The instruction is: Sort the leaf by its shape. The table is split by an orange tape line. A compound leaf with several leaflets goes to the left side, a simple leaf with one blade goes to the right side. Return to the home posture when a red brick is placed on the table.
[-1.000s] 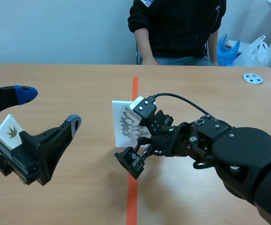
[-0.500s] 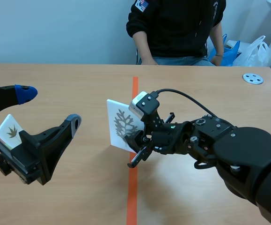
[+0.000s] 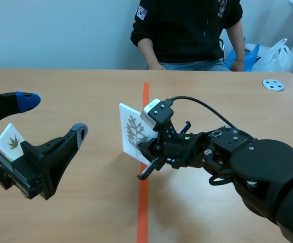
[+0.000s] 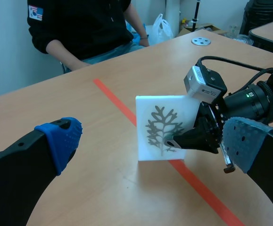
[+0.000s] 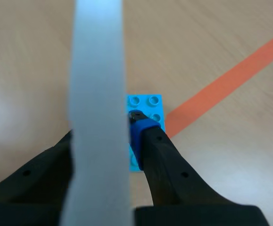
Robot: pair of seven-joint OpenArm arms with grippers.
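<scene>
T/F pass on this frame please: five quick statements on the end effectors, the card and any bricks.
1. The right end effector is shut on the white card. True.
2. The left end effector grips a card. False: it is open and holds nothing.
3. The white card lies flat on the table. False: it is held up on edge.
4. A red brick is on the table. False: only a blue brick shows.
5. A person sits across the table. True.

Bright even indoor light, soft faint shadows on the table (image 3: 85, 91)
</scene>
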